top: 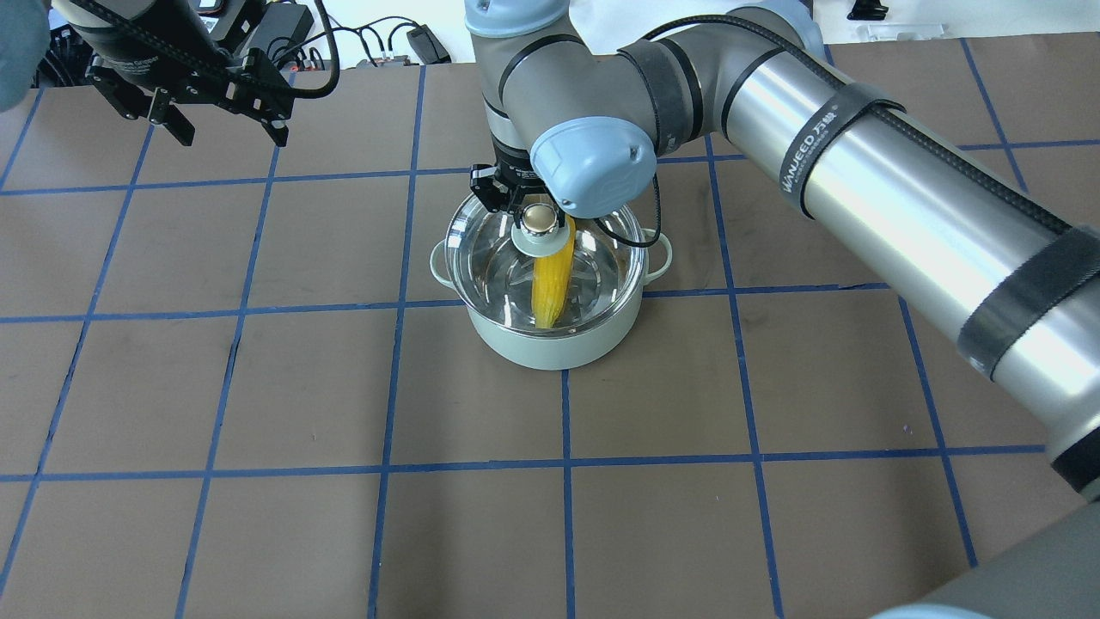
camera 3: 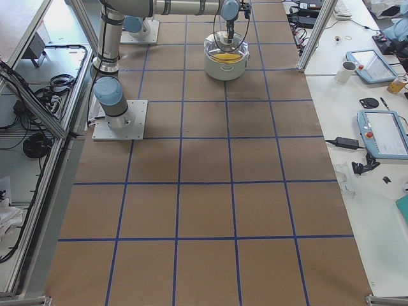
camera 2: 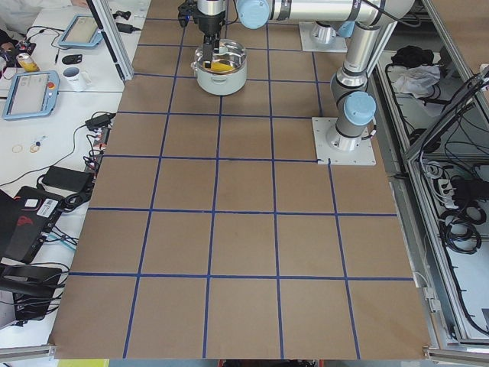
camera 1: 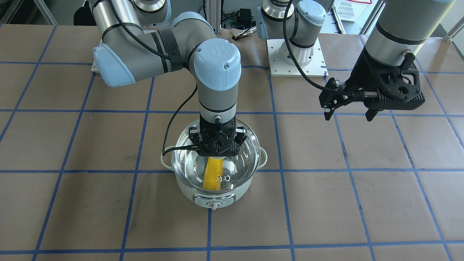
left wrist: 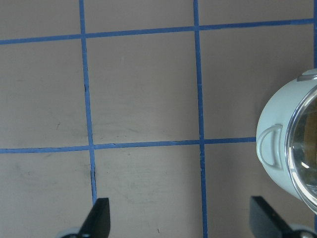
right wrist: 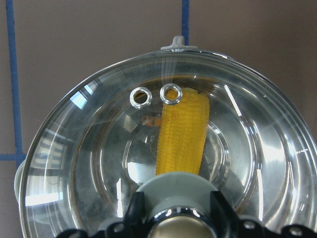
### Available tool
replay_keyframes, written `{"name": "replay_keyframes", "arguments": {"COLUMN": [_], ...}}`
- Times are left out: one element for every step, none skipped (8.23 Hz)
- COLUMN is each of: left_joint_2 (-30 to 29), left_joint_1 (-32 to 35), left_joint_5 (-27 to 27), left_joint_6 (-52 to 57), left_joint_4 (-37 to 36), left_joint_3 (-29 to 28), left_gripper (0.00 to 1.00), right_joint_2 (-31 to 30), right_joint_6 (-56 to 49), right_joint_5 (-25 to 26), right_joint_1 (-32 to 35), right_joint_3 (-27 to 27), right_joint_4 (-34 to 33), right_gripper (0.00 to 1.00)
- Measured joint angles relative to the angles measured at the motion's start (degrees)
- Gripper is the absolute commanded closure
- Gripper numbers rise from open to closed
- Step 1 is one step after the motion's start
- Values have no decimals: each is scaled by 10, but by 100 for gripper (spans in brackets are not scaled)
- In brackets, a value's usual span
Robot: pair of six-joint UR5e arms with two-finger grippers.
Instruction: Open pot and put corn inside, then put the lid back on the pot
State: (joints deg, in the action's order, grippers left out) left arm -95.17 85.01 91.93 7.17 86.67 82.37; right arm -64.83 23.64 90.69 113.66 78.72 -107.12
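front-facing view, read from the near table edge toward the robot. the table (camera 1: 108, 221), brown with a blue taped grid, carried the pot (camera 1: 189, 193) near its middle, with the control knob (camera 1: 215, 206) turned to the near side. the lid (camera 1: 247, 152) covered the pot's mouth, its two vent holes (right wrist: 171, 94) on the control-knob side; whether the glass rim was fully seated could not be told. the corn (camera 1: 212, 176) lay inside the pot under the glass, running from the near wall toward the centre. directly above, the right gripper (camera 1: 216, 151) pointed straight down, its jaws drawn in against either side of the lid's beige knob (top: 539, 218), with nothing else in its grasp. farther back and toward the robot's left, the left gripper (camera 1: 348, 115) hung above the table, well apart from the pot, jaws spread wide and holding nothing. at the far edge stood a white mounting plate (camera 1: 319, 61) under an arm base.
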Motion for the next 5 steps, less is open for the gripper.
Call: {"name": "replay_keyframes", "arguments": {"left_joint_2": [1, 1, 2, 4, 6], "left_joint_1": [0, 1, 1, 1, 1], "left_joint_5": [0, 0, 1, 1, 2], "left_joint_6": [0, 0, 0, 0, -1], "left_joint_4": [8, 13, 15, 17, 18], "left_joint_3": [0, -1, -1, -1, -1], "left_gripper": [0, 0, 0, 0, 0], "right_joint_2": [0, 1, 2, 2, 3], "right_joint_6": [0, 0, -1, -4, -7], "right_joint_5": [0, -1, -2, -1, 0], "right_joint_1": [0, 0, 0, 0, 0], "right_joint_3": [3, 4, 5, 5, 6], "right_joint_4": [-2, -4, -8, -10, -11], "right_gripper": [100, 100, 100, 100, 98]}}
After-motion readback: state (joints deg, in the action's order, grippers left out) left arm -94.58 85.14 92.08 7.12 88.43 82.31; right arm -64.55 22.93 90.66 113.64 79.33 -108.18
